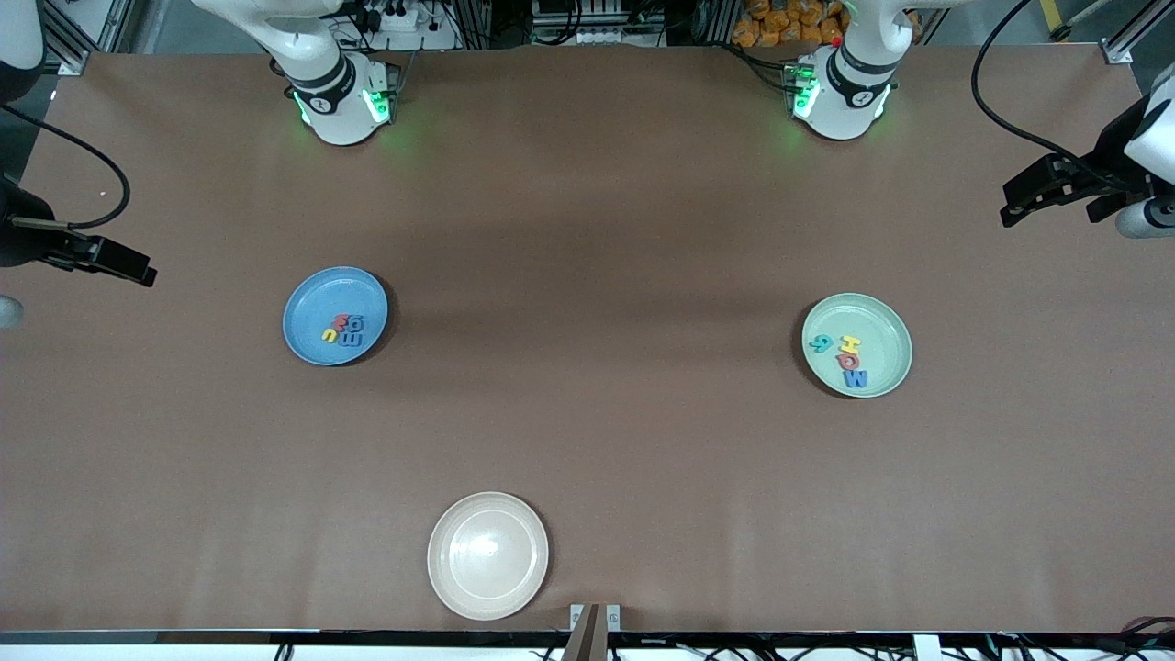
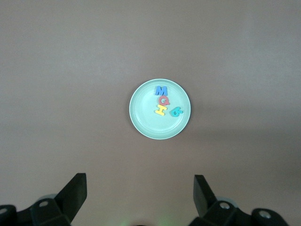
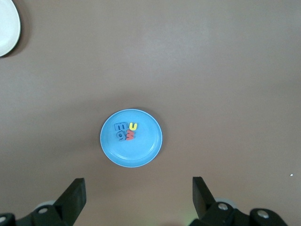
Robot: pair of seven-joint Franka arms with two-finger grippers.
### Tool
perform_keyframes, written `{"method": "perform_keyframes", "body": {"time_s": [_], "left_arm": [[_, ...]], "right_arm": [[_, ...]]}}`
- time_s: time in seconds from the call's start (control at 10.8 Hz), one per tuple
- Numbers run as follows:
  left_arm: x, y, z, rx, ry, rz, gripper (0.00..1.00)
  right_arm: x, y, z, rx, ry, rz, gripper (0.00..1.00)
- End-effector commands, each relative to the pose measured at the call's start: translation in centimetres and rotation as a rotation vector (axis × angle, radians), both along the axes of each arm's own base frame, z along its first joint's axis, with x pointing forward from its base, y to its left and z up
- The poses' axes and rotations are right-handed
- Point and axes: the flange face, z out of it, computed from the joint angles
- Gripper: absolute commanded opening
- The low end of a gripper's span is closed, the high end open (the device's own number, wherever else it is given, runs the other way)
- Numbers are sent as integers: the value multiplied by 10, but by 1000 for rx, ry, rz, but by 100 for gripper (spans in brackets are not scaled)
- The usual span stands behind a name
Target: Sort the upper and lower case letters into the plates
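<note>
The right gripper hung at the right arm's end of the table, jaws apart, nothing in them. The blue plate held four letters bunched together. The white plate, nearest the front camera, sat bare. The green plate held the other four letters. The left gripper waited at its own end, jaws apart, empty. No letter lay loose, so the best move looked like staying clear and checking each group's case.

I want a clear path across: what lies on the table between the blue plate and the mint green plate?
Nothing: between the blue plate and the mint green plate, the front view shows only bare table.
</note>
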Motion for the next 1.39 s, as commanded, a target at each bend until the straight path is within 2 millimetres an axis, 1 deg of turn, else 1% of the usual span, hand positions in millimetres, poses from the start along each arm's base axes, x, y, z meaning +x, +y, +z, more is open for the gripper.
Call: {"method": "perform_keyframes", "body": {"time_s": [0.0,0.28,0.46,0.65,0.74,1.11,1.3], "left_arm": [[-4,-1,4,-12,5,-12,100],[-5,-2,5,-11,3,-18,100],[-6,0,5,-11,3,-17,100],[-6,-1,4,-11,6,-18,100],[-6,-2,4,-11,5,-20,100],[-5,-1,3,-11,8,-18,100],[-4,-1,3,-11,6,-20,100]], "right_arm": [[-15,3,5,-6,0,-2,100],[-16,5,6,-6,-2,2,100],[-15,12,8,0,-12,32,100],[-19,14,18,0,-35,65,100],[-20,14,27,-3,-75,62,100],[-24,5,35,-5,-88,37,100],[-33,7,43,-1,-82,50,100]]}}
